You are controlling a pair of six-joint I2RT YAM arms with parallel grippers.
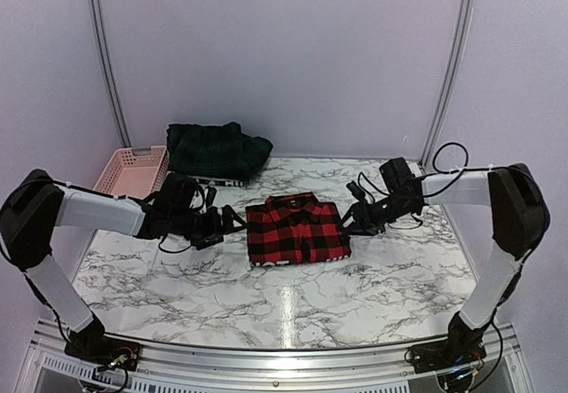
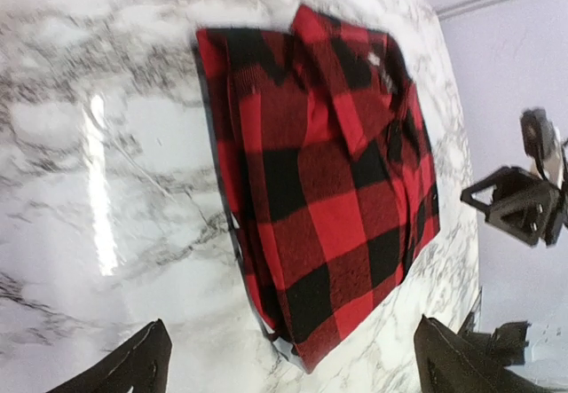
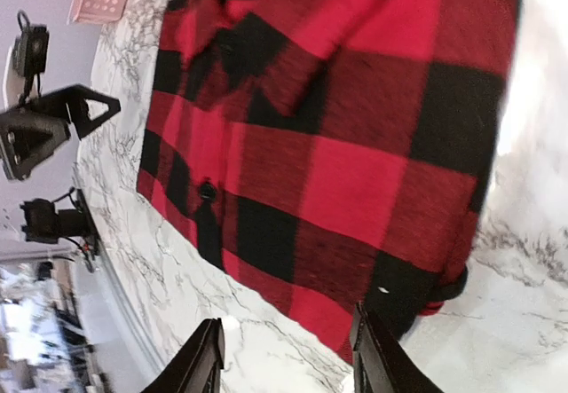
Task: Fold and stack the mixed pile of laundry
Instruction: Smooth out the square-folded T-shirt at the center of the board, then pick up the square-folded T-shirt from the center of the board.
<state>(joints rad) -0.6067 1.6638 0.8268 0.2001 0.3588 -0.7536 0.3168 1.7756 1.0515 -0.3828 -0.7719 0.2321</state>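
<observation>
Folded red-and-black checked shirt (image 1: 295,229) lies flat mid-table, collar on its far side, hem towards the arm bases, long axis running side to side. Left gripper (image 1: 229,225) sits just off the shirt's left edge, fingers (image 2: 133,368) spread as wide as they go, nothing between them but marble and the shirt's side ahead. Right gripper (image 1: 348,225) is right at the opposite edge and is the closer of the two. Its fingers (image 3: 376,350) are partly apart and gripping nothing, one grazing a hem corner. So the shirt is flanked at both ends of its long axis, which looks set for a two-sided scoop. Beyond the shirt's far-left corner waits the dark green plaid piece (image 1: 217,149), and left of that the pink basket (image 1: 133,169). The glossy marble table (image 1: 177,286) gives bare room all round the shirt.
</observation>
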